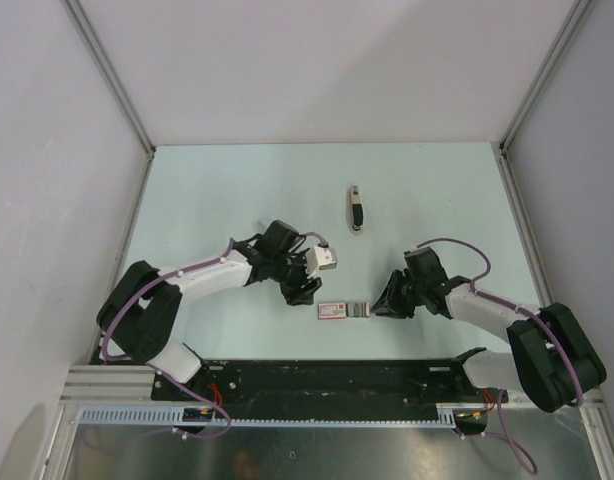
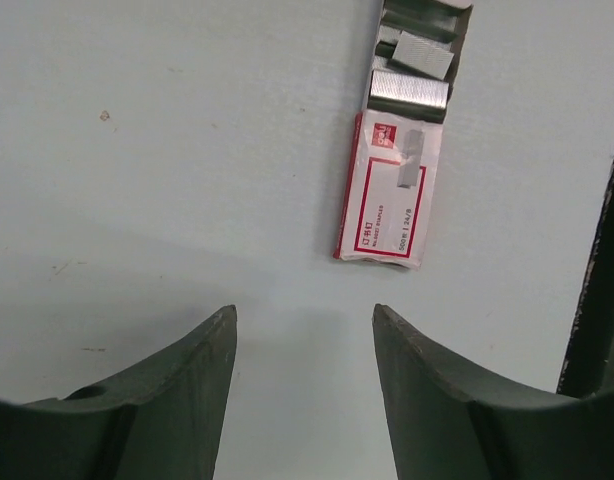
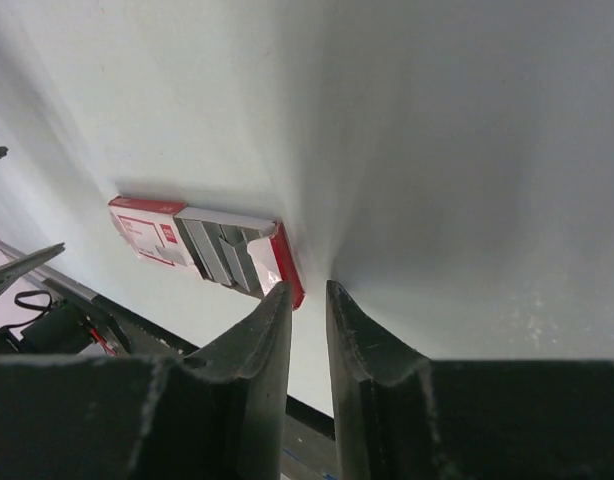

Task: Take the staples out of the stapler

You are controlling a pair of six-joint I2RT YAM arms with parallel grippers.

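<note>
The stapler (image 1: 357,209), a slim black and silver bar, lies alone on the table at the far middle, away from both grippers; no staples show in it. Grey staple strips (image 2: 411,88) lie in the pulled-out tray of a red-and-white box (image 2: 389,190), also in the right wrist view (image 3: 225,250). My left gripper (image 1: 307,292) is open and empty (image 2: 305,312), just left of the box (image 1: 337,310). My right gripper (image 1: 379,306) has only a narrow gap between its fingers (image 3: 307,288), nothing in it, its tips at the box's open red end (image 3: 287,268).
A black rail (image 1: 337,378) runs along the table's near edge, close in front of the box and both grippers. White walls with metal posts (image 1: 112,75) enclose the left, right and far sides of the pale table (image 1: 237,190).
</note>
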